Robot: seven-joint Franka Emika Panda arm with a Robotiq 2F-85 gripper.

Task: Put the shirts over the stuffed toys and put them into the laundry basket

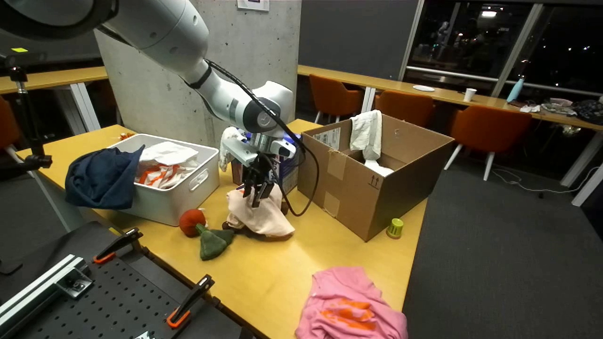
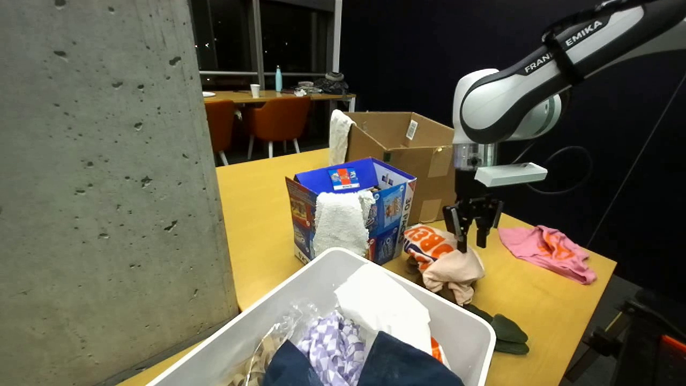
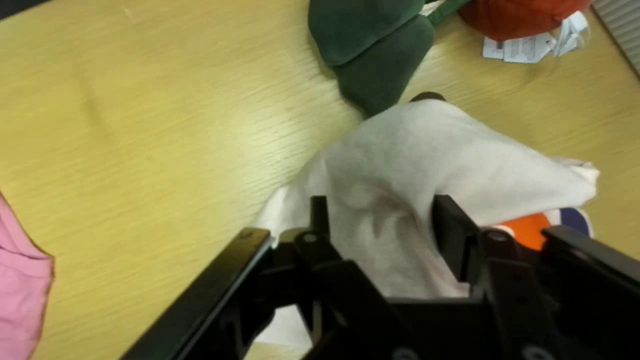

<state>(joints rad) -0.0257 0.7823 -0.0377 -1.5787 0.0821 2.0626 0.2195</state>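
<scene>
Wrist view downward, table (image 1: 282,273) in both exterior views

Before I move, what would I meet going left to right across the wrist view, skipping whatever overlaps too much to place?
Pink shirt, green plush leaves, orange-red plush ball, laundry basket.

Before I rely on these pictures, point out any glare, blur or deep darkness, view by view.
Wrist view: pale glare on the tabletop beside the cream-white shirt; soft focus on the fingers; print on the tags of the orange-red plush toy too blurred to read. Both exterior views: the window nearly black, little beyond it discernible.
</scene>
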